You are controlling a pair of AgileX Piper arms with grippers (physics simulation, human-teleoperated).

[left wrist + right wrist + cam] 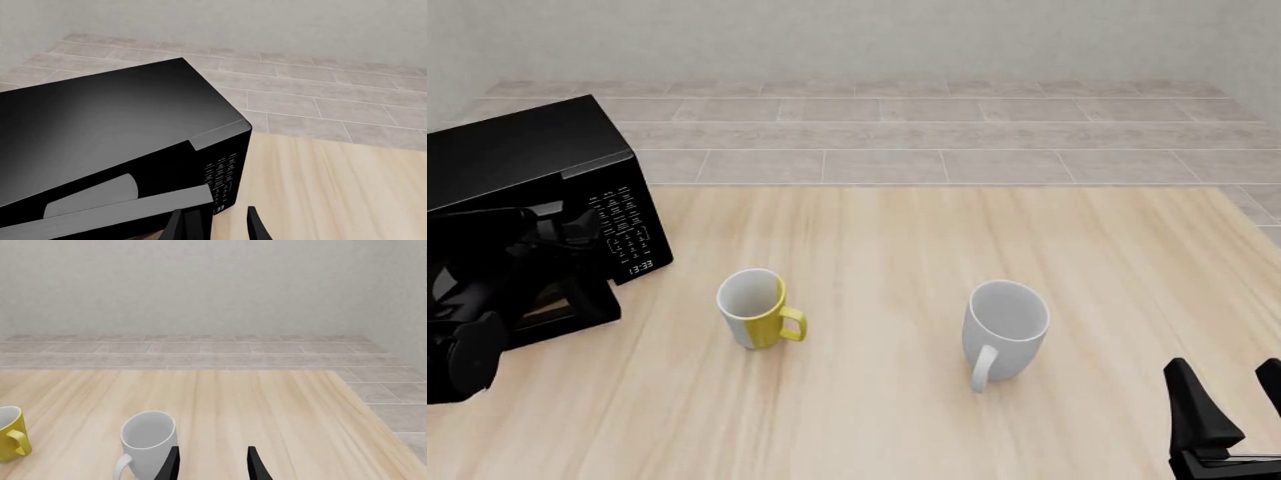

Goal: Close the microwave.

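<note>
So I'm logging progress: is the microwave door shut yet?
Not yet. The microwave door stands ajar, swung off the front, and the grey plate inside shows through the gap.

L arm [481,300]: glossy blk, rounded joints | R fingers [1201,410]: matte blk, slim tapered blades

A: Glossy black on the microwave [527,160], top and sides, with white markings on its button panel [625,222].

B: And a grey round plate [93,195] showing inside it, behind a dark grey door edge [113,217].

A: Table [961,240] is pale wood, light streaky grain.

B: Two mugs: one yellow [757,309] with a white inside, the other plain white [1005,325].

A: Floor [961,140] beyond, beige-grey tiles in a brick pattern. Wall [213,285] mottled off-white.

B: Both grippers' fingers [252,462] are black.
</note>
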